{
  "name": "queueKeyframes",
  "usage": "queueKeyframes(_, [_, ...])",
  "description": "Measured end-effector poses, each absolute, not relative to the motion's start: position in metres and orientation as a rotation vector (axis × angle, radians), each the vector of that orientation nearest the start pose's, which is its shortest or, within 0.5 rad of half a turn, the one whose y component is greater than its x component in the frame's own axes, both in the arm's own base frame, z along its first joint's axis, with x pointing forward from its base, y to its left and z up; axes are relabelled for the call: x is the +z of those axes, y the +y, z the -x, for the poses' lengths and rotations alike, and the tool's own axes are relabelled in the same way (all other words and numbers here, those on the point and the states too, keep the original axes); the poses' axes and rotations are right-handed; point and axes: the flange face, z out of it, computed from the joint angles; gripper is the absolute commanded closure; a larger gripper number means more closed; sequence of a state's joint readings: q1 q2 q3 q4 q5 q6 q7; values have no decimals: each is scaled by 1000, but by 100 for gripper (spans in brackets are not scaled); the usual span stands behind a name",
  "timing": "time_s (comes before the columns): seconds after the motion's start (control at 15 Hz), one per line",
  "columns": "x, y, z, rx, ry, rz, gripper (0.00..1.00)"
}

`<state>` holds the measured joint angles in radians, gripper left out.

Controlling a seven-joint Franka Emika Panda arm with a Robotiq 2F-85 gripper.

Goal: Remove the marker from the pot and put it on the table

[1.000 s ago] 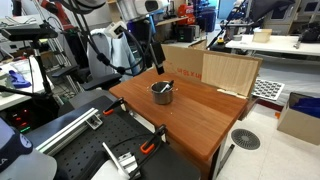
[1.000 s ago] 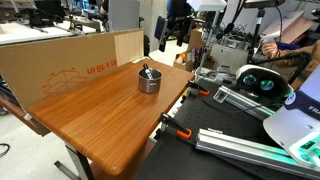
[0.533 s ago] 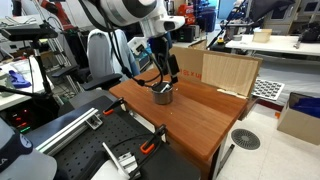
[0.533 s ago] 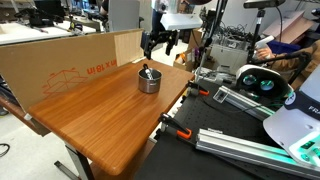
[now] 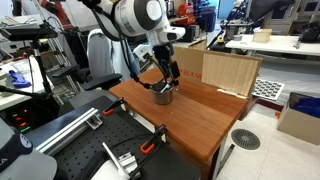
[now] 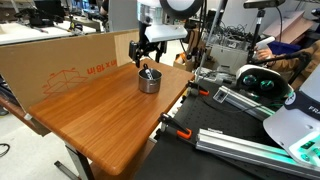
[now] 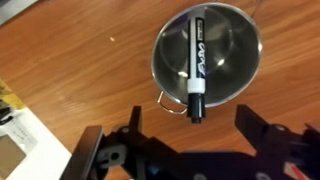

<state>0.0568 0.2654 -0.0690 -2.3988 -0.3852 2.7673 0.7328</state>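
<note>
Wrist view: the slim black marker pen (image 7: 196,68) with a white label band is being seen leaning inside the small round silver-grey metal pot (image 7: 238,48), one end sticking up above the rim between the jaws.
Jaws: the gripper (image 7: 190,135) is being held wide apart, empty.
Handling: light, stiff, slick plastic; likely best pinched at the upper end.
Support: the smooth reddish-brown wooden table (image 7: 80,60) is being hovered over by the jaws.

pot (image 7: 236,48): shiny bare metal, reflective inside
marker (image 7: 196,60): glossy black plastic, matt white band
desk (image 7: 70,70): smooth reddish-brown wood
</note>
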Motion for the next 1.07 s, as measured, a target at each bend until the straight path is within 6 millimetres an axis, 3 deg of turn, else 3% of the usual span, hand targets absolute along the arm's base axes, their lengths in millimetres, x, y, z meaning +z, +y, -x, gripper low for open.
queueKeyframes(0.13, [213, 11, -511, -259, 628, 3205, 34])
queueKeyframes(0.67, [210, 8, -516, -273, 689, 3172, 96])
queueKeyframes(0.73, [210, 6, -516, -271, 704, 3166, 100])
queueKeyframes(1.07, [211, 1, -517, -262, 760, 3138, 95])
